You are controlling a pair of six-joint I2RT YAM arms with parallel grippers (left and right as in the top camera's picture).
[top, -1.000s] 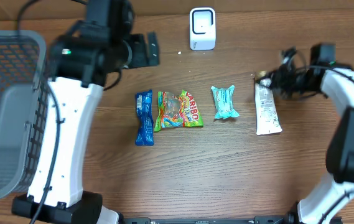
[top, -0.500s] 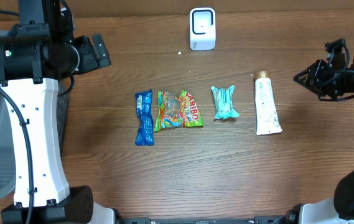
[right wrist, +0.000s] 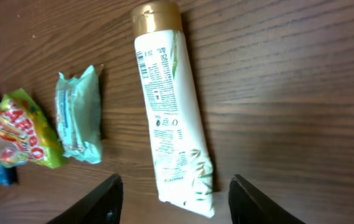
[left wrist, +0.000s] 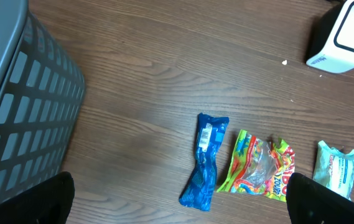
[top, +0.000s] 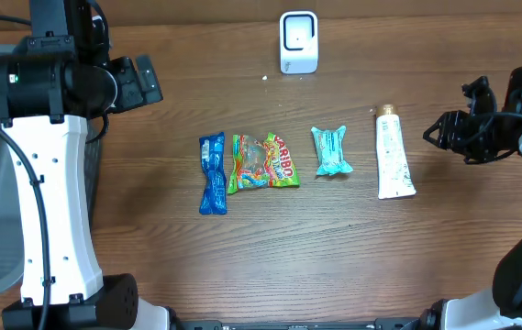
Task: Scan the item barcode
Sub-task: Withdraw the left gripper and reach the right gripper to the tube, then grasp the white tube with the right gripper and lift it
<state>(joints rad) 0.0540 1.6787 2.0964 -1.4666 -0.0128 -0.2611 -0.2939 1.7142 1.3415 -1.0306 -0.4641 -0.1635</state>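
The right end effector [right wrist: 175, 179] hangs with its fingers apart and nothing between them, just to the right of the white tube [top: 394, 156], which lies flat on the wooden desk [top: 334, 257] with its gold cap pointing toward the scanner [top: 298, 41]. The tube looks like the item to scan. A good grasp would pinch across the firmer upper body near the cap, not the flat crimped tail, and leave the printed panel uncovered so the barcode can face the scanner's window. The tube is smooth, soft plastic and may dent or slip. The teal packet [top: 331, 151] lies near it, crinkly film. The left end effector [left wrist: 180, 190] is spread wide, empty, near the basket [left wrist: 21, 112].
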